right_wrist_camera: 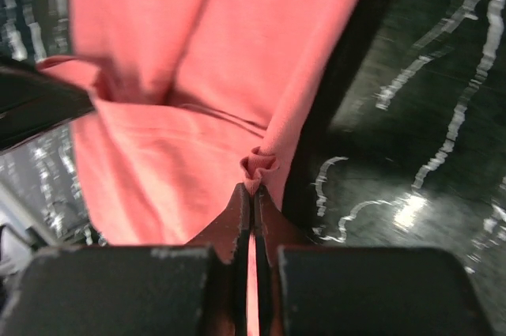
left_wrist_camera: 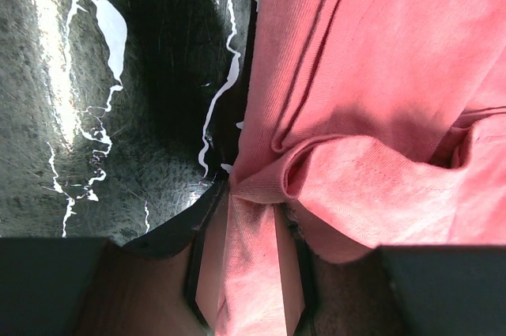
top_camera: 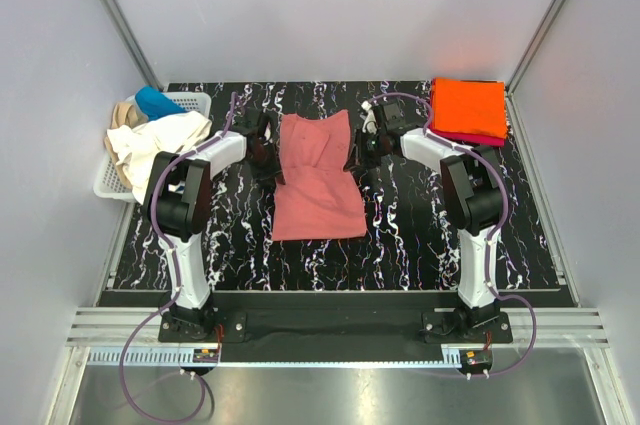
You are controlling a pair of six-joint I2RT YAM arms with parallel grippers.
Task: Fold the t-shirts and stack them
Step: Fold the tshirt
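Salmon-pink t-shirt [top_camera: 318,180], left gripper [left_wrist_camera: 251,221] part open around one edge; right gripper [right_wrist_camera: 253,198] clamped on the other

Both arms are reaching forward. The left gripper [top_camera: 272,155] is part open around the edge of the pink t-shirt [top_camera: 318,185] and the right gripper is pinching it.

A robot lab cell: white panel walls [top_camera: 330,5], aluminium base rails [top_camera: 560,328].
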